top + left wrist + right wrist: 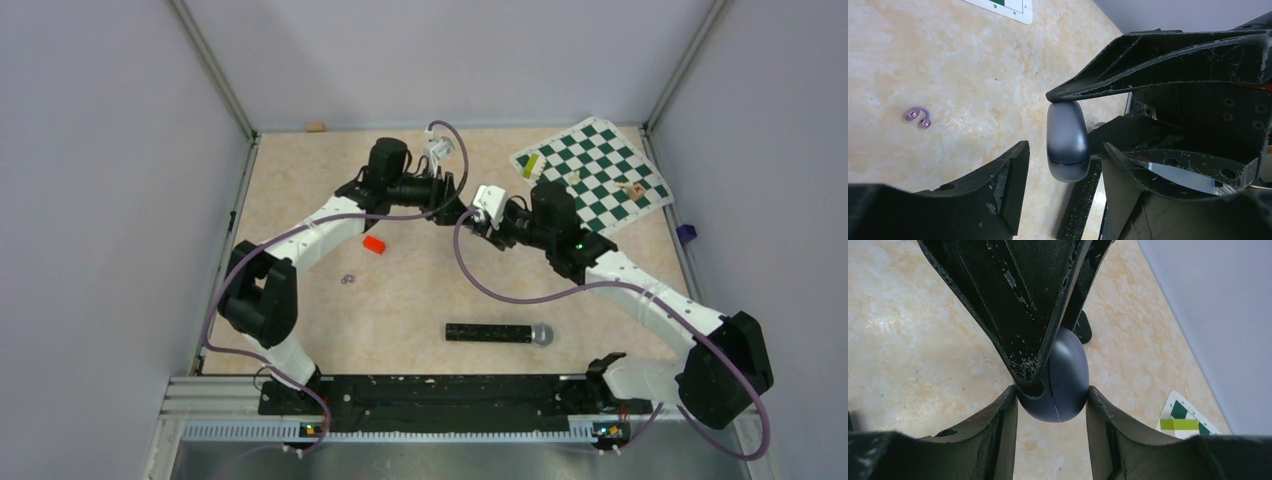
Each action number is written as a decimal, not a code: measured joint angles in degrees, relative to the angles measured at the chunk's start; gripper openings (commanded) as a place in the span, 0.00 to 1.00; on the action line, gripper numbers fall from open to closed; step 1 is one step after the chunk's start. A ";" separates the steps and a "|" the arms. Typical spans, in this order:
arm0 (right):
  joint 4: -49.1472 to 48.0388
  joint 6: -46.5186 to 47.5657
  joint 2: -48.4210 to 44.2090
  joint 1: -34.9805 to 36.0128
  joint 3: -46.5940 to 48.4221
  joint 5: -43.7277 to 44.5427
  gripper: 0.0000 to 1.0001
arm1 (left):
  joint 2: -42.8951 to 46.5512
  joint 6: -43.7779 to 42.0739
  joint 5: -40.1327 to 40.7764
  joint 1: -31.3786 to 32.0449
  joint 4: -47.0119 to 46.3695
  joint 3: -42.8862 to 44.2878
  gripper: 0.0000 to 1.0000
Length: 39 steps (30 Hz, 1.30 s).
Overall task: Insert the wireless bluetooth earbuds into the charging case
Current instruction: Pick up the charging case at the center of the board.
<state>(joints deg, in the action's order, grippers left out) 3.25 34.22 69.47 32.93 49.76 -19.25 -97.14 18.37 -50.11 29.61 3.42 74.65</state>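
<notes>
Your right claw (1050, 391) pinches the charging case (1065, 375) between both fingers, holding it off the bench (908, 340) near the back middle, where the two arms meet. Your left claw (1064, 149) straddles the same case, partly spread, with a gap showing beside one finger.

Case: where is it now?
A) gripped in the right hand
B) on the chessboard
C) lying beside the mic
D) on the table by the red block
A: the right wrist view shows the case pinched from both sides in the right hand.
</notes>
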 measured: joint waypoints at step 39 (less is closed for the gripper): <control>11.41 -11.69 -0.37 -15.98 11.93 -36.98 0.79 | -0.26 -14.25 -8.26 0.57 11.89 4.22 0.30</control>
<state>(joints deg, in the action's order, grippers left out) 14.66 22.52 69.10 16.95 61.69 -56.23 -97.41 4.12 -58.37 30.17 15.31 78.87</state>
